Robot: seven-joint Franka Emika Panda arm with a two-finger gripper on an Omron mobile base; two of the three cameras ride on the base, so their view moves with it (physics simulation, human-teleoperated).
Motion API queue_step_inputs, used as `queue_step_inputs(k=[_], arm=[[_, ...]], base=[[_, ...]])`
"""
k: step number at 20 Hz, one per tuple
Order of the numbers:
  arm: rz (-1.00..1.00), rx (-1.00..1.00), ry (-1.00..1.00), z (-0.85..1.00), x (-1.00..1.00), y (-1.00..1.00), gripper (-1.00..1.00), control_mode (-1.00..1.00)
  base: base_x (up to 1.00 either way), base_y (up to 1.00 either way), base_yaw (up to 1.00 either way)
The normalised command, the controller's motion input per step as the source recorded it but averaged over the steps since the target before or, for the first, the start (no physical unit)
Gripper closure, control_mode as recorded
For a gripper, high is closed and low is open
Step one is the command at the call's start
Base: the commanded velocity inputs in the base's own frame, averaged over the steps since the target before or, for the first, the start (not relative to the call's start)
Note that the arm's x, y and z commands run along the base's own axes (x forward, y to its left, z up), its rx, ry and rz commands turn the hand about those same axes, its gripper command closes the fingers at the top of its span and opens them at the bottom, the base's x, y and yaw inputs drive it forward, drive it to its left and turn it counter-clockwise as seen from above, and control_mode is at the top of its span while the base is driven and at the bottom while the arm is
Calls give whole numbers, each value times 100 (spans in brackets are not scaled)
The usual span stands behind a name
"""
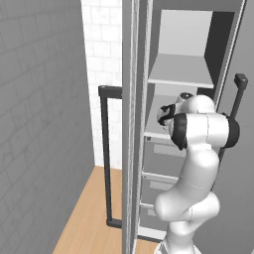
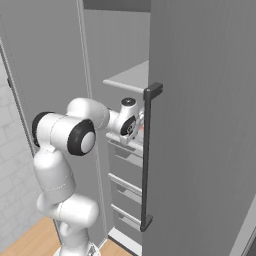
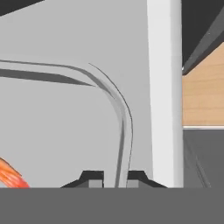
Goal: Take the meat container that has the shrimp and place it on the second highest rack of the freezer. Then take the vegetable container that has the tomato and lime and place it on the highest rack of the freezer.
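So I've got the arm reaching into the freezer (image 1: 188, 64), which is standing open, its door swung out with the long black bar handle (image 2: 146, 160) in front of the camera on the right side. Everything below is relative to that freezer.

Looking down the hand camera, the gripper (image 3: 115, 178) is pinched tight on the thin rim of the meat container (image 3: 65, 131), a pale grey tray with a rounded corner. The two dark fingertips sit either side of the rim with the wall of the tray running straight up between them, so it's clamped on the container, no gap to spare. The shrimp (image 3: 9, 174) is inside the tray, just an orange-pink bit peeking in at the lower left edge of that view, well off from the corner I'm holding.

From the left base camera, the wrist is tucked inside the freezer cavity at the level of the second highest rack (image 1: 155, 121), the light grey board just under the highest rack (image 1: 181, 72). The highest rack looks bare from here. Below the wrist are the grey drawer fronts (image 1: 161, 163) stacked down toward the floor.

From the right base camera the wrist sits right behind the door handle, just under the upper shelf board. I can't tell from any of the views whether the tray is actually resting on the second rack or hanging just above it, since the arm blocks that spot.
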Motion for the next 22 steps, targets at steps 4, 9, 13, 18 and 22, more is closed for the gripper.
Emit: queue_step_inputs(k=[4, 9, 13, 18, 22], arm=[[0, 0, 0, 0, 38, -11, 100, -100], [0, 0, -2, -2, 7, 0, -100, -100], [0, -2, -13, -8, -7, 6, -100, -100], [0, -1, -23, -3, -21, 3, -100, -100], [0, 0, -26, 1, -40, 0, -100, -100]], base=[[0, 0, 0], [0, 0, 0], [0, 0, 0], [0, 0, 0], [0, 0, 0]])
